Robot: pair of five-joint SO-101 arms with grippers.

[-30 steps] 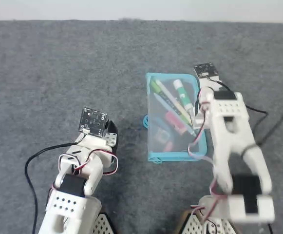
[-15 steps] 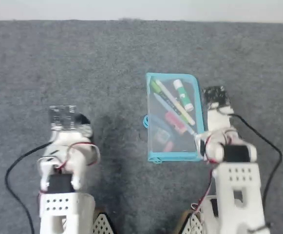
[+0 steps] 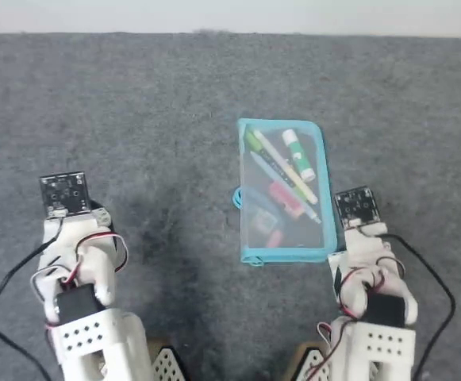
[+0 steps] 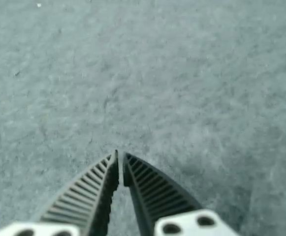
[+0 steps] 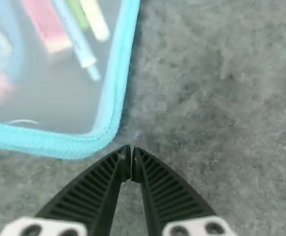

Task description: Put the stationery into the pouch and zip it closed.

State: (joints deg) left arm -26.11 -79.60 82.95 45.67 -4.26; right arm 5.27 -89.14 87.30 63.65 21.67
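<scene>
The 2 arms have pulled back from the pouch [image 3: 282, 194], which lies on the desk [image 3: 135, 103] with the stationery [image 3: 290, 171] inside, apparently zipped. The right tool [image 5: 132, 162], pinched together and empty, sits just off the pouch's near corner. The left tool [image 4: 119, 167], likewise empty, is well apart. The task looks finished.

White arms [image 3: 103, 337]; black ribbed left claw [image 4: 120, 156], right claw [image 5: 132, 150]; seemingly red wiring [image 3: 87, 262].
</scene>
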